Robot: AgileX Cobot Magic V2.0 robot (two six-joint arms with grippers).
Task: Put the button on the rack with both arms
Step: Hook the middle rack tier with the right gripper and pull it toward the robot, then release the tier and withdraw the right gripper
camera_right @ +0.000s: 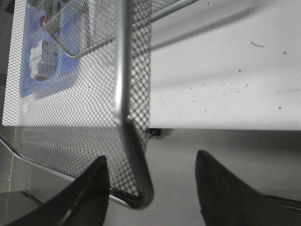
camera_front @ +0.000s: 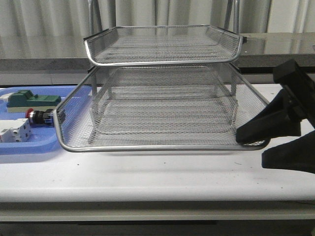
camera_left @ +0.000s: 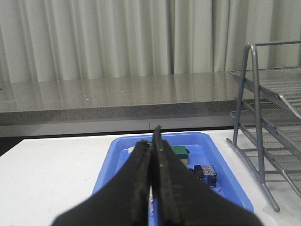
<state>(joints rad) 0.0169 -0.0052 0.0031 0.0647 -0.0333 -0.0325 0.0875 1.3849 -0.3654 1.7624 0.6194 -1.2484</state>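
The button (camera_front: 37,116), red cap and dark body, lies on its side in the blue tray (camera_front: 29,146) at the table's left. In the left wrist view its black-and-blue body (camera_left: 205,173) shows past my left gripper (camera_left: 151,136), which is shut with nothing between its fingers and hangs short of the tray (camera_left: 110,165). The left gripper is out of the front view. The silver mesh rack (camera_front: 162,145) stands mid-table. My right gripper (camera_front: 251,142) is open at the rack's front right corner. In the right wrist view that corner's rim (camera_right: 137,181) sits between the spread fingers (camera_right: 94,188).
A green block (camera_front: 32,98) and a white terminal block (camera_front: 15,132) share the blue tray with the button. The rack's rear legs (camera_left: 256,141) rise right of the tray. A grey counter ledge (camera_front: 44,64) and curtains lie behind the table.
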